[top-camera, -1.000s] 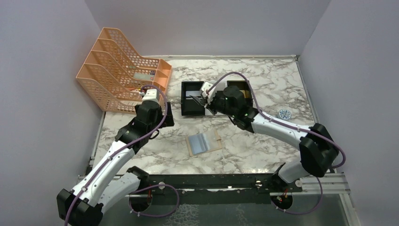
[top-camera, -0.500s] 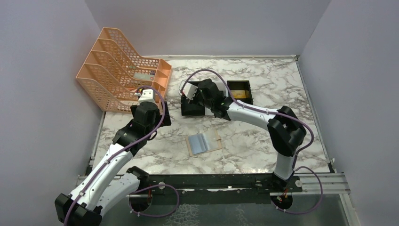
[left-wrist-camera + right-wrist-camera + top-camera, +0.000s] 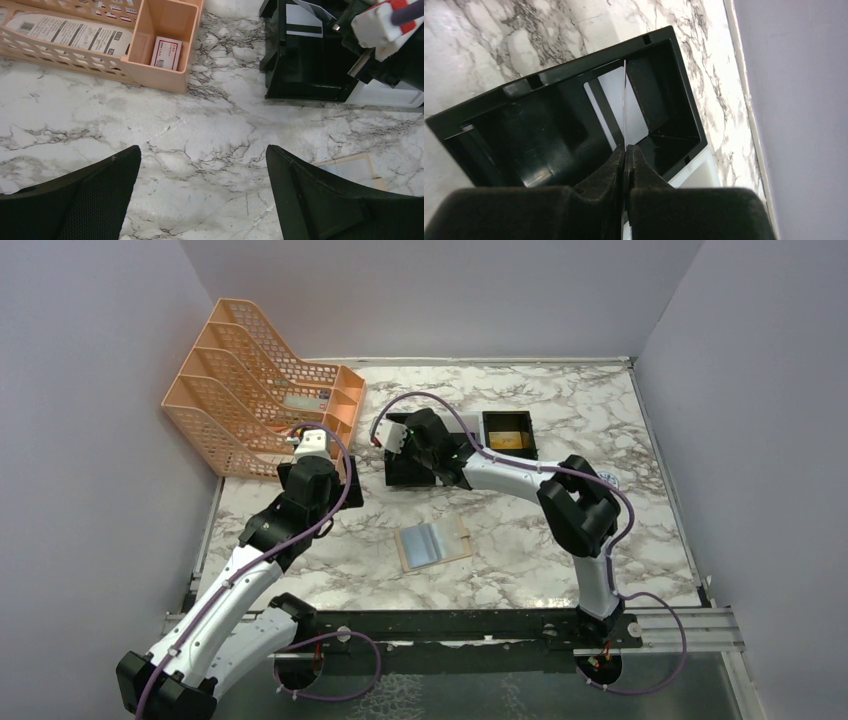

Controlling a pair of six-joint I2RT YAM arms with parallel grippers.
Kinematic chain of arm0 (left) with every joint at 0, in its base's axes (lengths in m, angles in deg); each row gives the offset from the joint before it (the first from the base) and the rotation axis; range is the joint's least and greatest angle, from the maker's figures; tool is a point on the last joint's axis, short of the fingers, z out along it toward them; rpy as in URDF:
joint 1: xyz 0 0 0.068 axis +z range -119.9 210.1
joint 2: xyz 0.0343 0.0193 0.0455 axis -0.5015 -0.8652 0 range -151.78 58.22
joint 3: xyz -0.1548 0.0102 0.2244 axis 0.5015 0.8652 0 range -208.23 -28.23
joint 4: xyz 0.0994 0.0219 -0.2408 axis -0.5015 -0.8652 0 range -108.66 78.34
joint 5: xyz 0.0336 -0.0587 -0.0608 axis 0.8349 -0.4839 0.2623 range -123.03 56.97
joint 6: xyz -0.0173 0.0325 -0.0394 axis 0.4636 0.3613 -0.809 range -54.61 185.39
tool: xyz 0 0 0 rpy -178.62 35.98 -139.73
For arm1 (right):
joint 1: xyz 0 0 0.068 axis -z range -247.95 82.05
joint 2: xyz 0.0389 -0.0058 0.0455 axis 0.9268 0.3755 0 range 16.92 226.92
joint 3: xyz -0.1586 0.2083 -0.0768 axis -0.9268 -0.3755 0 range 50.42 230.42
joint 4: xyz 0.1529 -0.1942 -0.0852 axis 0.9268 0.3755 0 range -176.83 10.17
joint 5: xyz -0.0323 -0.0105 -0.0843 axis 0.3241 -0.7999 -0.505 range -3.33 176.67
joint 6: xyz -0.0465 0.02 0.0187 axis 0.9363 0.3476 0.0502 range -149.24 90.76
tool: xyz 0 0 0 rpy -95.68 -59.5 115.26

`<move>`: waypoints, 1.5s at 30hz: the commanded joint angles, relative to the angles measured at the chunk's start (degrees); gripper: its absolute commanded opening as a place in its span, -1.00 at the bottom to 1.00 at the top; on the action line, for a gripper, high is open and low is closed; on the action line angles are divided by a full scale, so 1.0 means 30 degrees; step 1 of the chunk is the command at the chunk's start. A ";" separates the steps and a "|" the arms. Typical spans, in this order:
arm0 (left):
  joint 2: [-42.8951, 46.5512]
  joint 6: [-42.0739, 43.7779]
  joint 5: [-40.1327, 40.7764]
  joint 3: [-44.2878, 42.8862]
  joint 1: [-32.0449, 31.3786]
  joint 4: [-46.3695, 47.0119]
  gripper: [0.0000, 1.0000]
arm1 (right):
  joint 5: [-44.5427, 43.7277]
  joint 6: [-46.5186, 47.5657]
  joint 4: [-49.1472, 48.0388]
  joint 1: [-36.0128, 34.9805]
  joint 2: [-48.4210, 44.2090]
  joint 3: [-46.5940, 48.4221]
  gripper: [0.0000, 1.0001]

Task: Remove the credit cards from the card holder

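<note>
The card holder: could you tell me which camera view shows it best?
The top external view: the card holder lies whole, opened flat, grey-blue inner faces up. The left wrist view catches only one corner at its lower right; the right wrist view does not show it.

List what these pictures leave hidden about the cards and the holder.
The card in the right gripper: edge-on in the right wrist view, face unreadable.
The card holder: too small in the top view to show remaining cards; left wrist view, mostly behind a finger.
The black tray: top view, arm covers part.
</note>
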 commanded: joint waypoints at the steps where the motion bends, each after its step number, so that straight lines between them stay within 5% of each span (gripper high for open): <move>1: 0.0398 0.0194 0.0484 -0.0087 0.0086 -0.0306 0.98 | -0.1554 0.1751 -0.0381 -0.0109 0.1085 0.1246 -0.98; 25: 0.0302 0.0373 -0.0198 -0.0123 0.0100 -0.0351 0.98 | -0.2729 0.4627 -0.1643 0.0037 0.5128 0.3527 -0.94; 34: 0.0130 0.0457 -0.0392 -0.0123 0.0108 -0.0345 0.98 | -0.1855 0.4577 -0.1213 0.0092 0.4821 0.2963 -0.46; 38: 0.0043 0.0487 -0.0455 -0.0123 0.0115 -0.0343 0.98 | -0.1777 0.4382 -0.1247 0.0195 0.4655 0.2768 -0.40; 41: 0.0024 0.0487 -0.0485 -0.0123 0.0115 -0.0334 0.98 | -0.1801 0.4155 -0.0841 0.0313 0.4726 0.2849 -0.04; 45: -0.0012 0.0516 -0.0543 -0.0123 0.0101 -0.0362 0.98 | -0.1550 0.3812 -0.0655 0.0359 0.4543 0.2702 0.08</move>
